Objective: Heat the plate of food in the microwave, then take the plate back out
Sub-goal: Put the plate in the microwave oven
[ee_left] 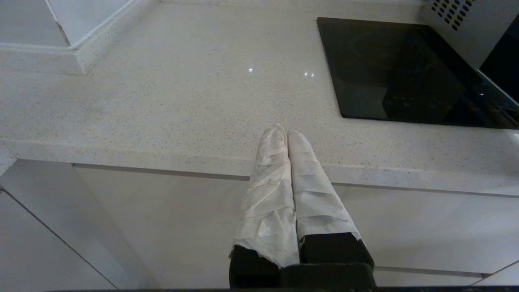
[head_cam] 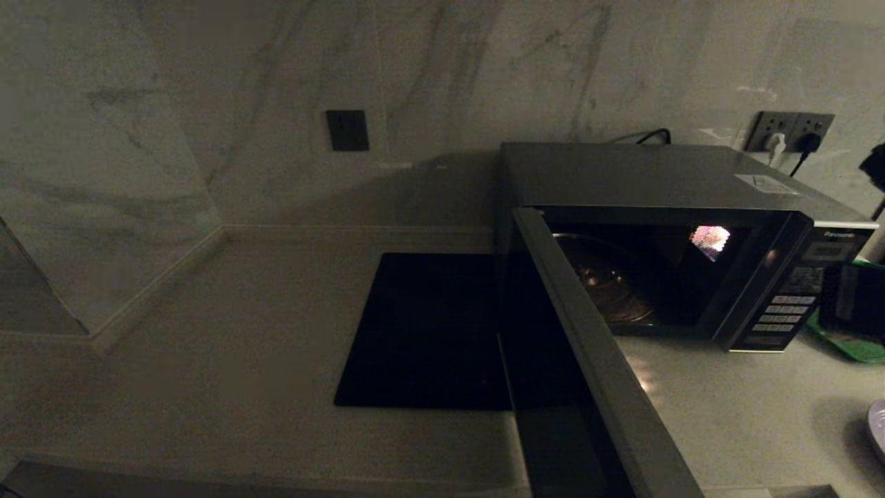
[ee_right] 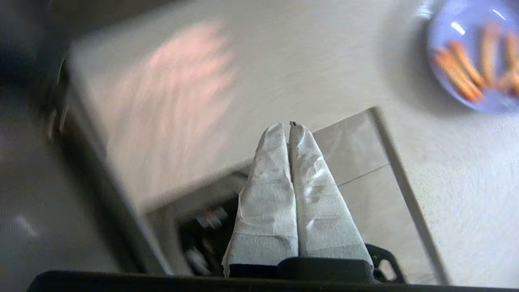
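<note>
Both hands pressed together, empty. microwave [head_cam: 691,242] door open, cavity bare; plate of food [ee_right: 474,56] on counter [ee_left: 182,89]. Next: right hand [ee_right: 288,126] must spread, grip rim.

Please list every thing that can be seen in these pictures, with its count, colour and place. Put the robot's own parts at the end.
microwave: one, silver-grey, on the right of the counter, door swung open, cavity empty.
plate of food: one, pale lilac with orange sticks, on the counter right of the microwave's front.
black slab: one, flat, set in the counter left of the microwave.
green tray: one, right of the microwave, mostly hidden.
wall sockets: one grey group, behind the microwave, with plugs in.
dark wall plate: one, on the marble wall.
counter: one, pale speckled.
left gripper: fingers together, white-wrapped, at the counter's front edge.
right gripper: fingers together, white-wrapped, above the counter near the plate.
</note>
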